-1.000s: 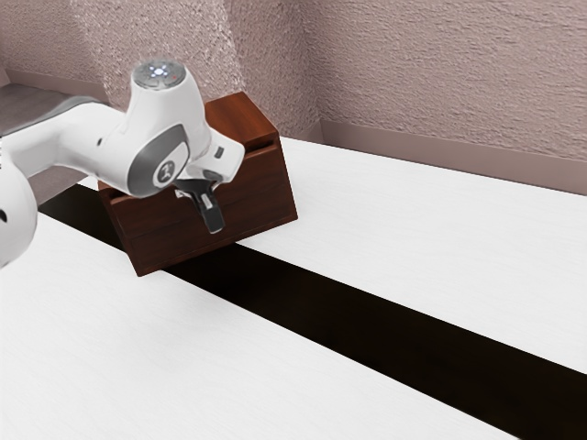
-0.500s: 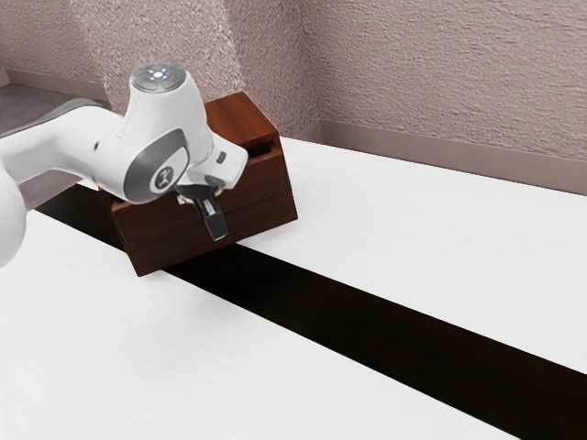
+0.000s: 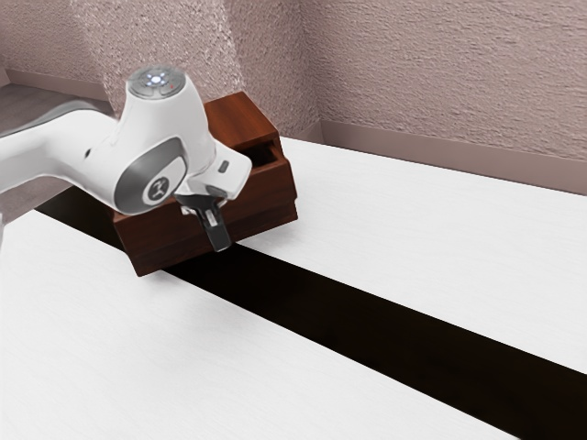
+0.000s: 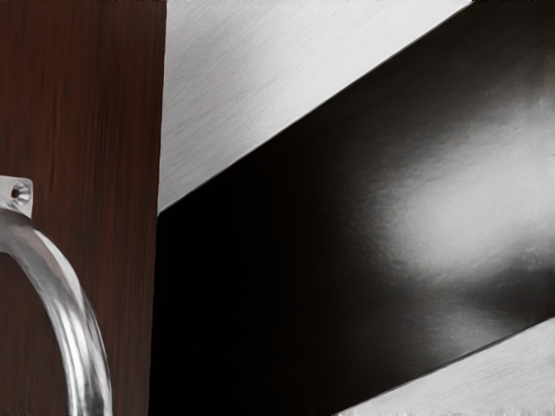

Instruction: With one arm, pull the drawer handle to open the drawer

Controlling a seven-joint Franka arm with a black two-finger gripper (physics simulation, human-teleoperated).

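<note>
Pull step in hand: pincer (image 3: 214, 227) at drawer (image 3: 264, 181) front by metal handle (image 4: 65, 299); we cannot tell its grip. Next: draw straight outward over tabletop (image 3: 413, 229).

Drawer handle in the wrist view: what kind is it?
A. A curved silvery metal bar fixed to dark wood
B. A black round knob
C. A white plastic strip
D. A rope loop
A: the drawer handle is a curved silvery bar, and its end plate is fastened to the dark wood drawer front.
</note>
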